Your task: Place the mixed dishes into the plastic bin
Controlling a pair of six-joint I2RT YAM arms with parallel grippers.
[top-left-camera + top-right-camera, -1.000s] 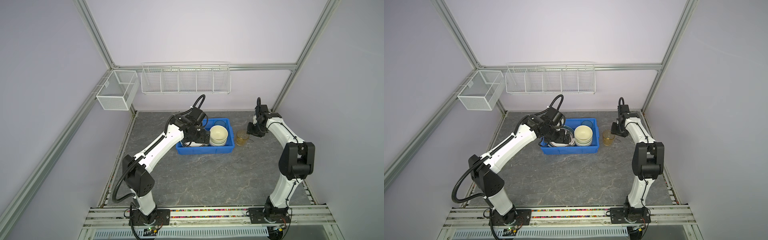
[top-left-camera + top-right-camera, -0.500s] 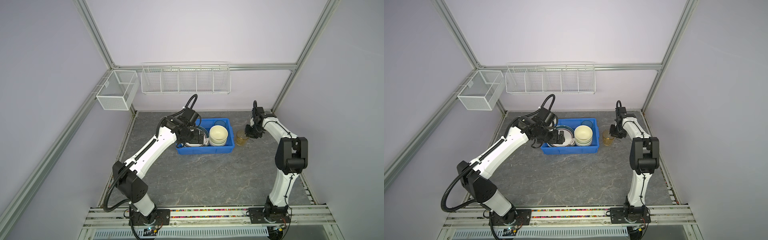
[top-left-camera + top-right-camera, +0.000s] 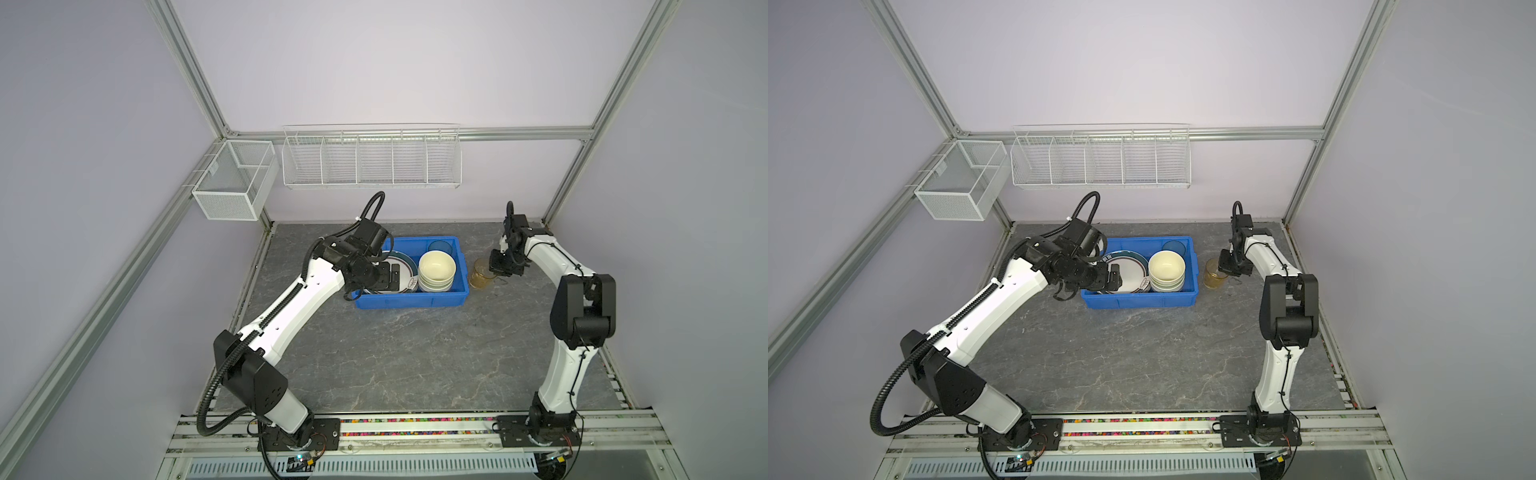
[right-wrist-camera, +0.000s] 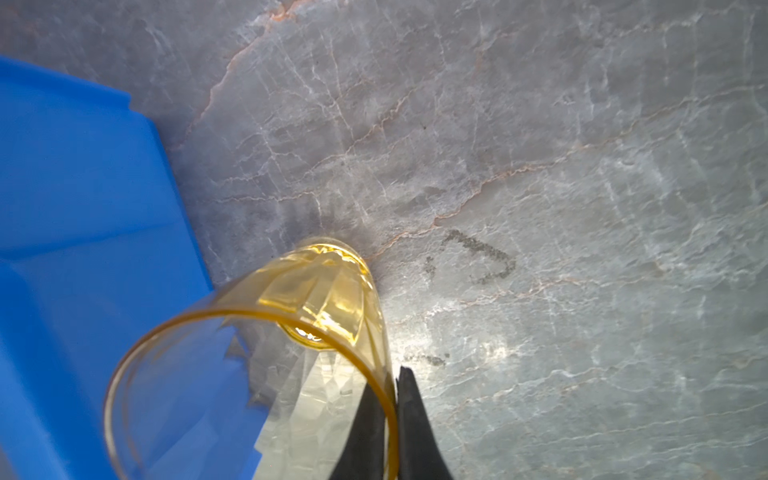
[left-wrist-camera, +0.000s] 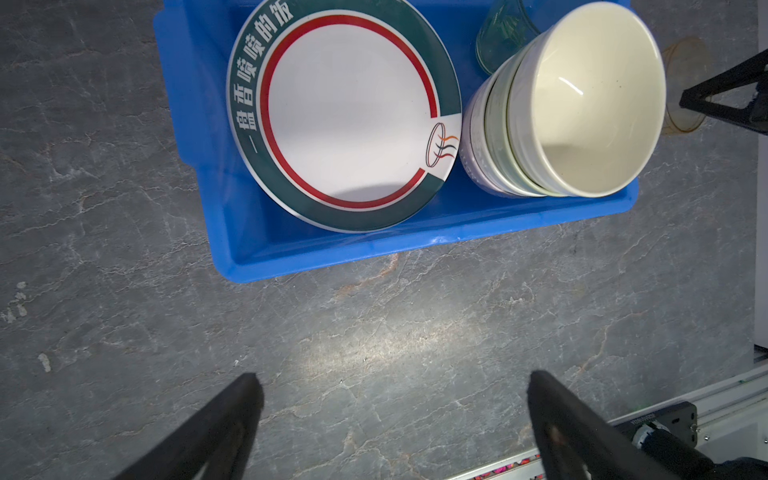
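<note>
Grey marbled tabletop (image 3: 395, 353): an amber cup (image 4: 324, 291) is seen just beside the blue bin (image 3: 409, 302), outside it.
The right gripper (image 4: 390, 382) is clamped on the cup's wall; the left gripper (image 5: 392, 376) is held apart, empty. The cup should be lifted straight, then carried over the bin's rim.

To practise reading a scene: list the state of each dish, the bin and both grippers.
plate: in blue bin, face up
bowls: nested, in bin
green cup: in bin
amber cup: outside bin, upright
left gripper: open, empty
right gripper: shut on amber cup
</note>
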